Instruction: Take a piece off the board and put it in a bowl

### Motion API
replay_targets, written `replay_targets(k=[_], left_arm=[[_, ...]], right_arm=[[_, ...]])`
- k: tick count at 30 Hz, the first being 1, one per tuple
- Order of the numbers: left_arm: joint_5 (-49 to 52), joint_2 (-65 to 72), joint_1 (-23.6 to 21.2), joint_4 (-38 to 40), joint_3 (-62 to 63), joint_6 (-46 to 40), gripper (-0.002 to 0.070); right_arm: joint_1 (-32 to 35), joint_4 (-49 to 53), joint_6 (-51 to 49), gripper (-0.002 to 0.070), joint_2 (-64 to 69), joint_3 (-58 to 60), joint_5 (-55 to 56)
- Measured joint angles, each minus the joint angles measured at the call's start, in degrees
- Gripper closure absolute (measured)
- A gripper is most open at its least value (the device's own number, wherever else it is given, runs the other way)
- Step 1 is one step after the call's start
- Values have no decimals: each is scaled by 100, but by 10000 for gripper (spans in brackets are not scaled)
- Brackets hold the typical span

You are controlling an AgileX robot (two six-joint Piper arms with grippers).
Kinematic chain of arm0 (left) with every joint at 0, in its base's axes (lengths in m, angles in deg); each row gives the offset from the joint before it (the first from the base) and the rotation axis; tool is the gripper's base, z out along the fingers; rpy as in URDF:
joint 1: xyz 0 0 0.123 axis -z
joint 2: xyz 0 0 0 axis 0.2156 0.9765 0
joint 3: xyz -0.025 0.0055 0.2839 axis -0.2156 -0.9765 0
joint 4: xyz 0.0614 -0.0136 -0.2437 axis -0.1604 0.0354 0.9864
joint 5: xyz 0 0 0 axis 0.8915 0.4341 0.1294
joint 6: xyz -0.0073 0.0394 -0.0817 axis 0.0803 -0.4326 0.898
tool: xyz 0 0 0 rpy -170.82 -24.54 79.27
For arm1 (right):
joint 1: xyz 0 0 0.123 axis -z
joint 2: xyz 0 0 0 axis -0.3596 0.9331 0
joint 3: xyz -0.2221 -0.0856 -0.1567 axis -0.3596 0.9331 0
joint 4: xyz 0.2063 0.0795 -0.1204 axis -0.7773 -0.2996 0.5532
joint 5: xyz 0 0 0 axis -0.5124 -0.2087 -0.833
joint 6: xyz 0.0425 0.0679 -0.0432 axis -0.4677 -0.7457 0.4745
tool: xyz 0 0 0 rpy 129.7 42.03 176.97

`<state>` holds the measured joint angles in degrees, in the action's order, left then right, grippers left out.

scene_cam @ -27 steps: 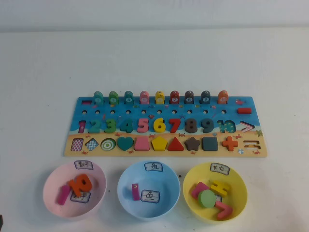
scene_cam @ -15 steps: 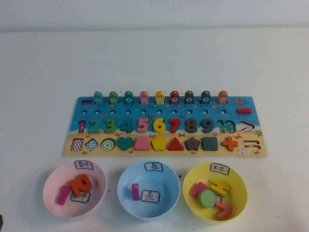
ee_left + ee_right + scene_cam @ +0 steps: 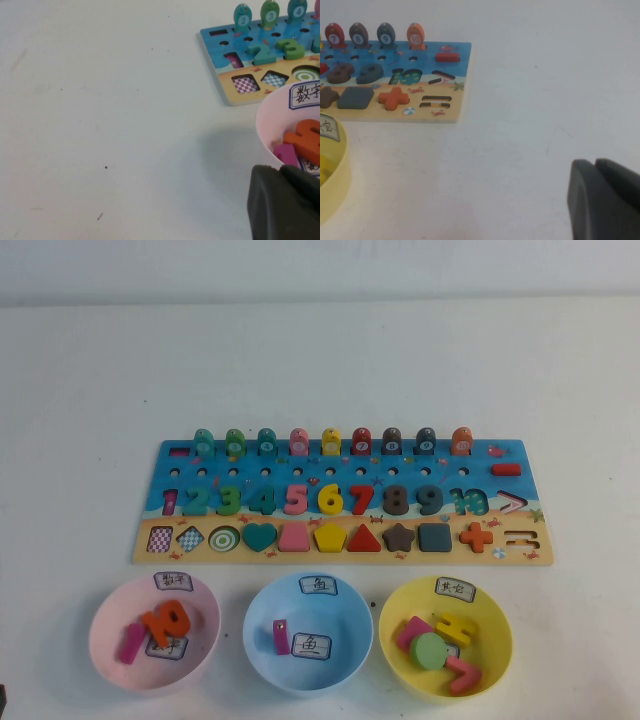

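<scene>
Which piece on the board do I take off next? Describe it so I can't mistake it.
On the long blue wooden number board, go to its right end. The small flat red bar lies beside the orange number-10 peg, above the empty angle-shaped slot; it is straight, not bent.

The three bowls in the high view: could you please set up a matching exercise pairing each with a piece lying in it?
Things:
1. pink bowl
2. light blue bowl
3. yellow bowl

Contents:
A. green round disc
B. orange number piece
C. single magenta bar

Pairs: 1-B, 2-C, 3-A. Left gripper sits beside the pink bowl; right gripper beside the yellow one.
</scene>
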<state>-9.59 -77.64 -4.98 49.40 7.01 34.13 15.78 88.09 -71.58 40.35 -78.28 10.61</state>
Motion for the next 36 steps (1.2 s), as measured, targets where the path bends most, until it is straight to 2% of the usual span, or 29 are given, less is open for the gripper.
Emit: replay_targets(k=[13,22,30,36], left_arm=[[0,0,0,0,0,0,678],[0,0,0,0,0,0,678],[0,0,0,0,0,0,678],[0,0,0,0,0,0,679]], right_arm=[[0,-174,0,694,0,0,48],[0,-1935,0,694,0,0,870],[0,-2536,0,694,0,0,1194],[0,-3406,0,694,0,0,1248]])
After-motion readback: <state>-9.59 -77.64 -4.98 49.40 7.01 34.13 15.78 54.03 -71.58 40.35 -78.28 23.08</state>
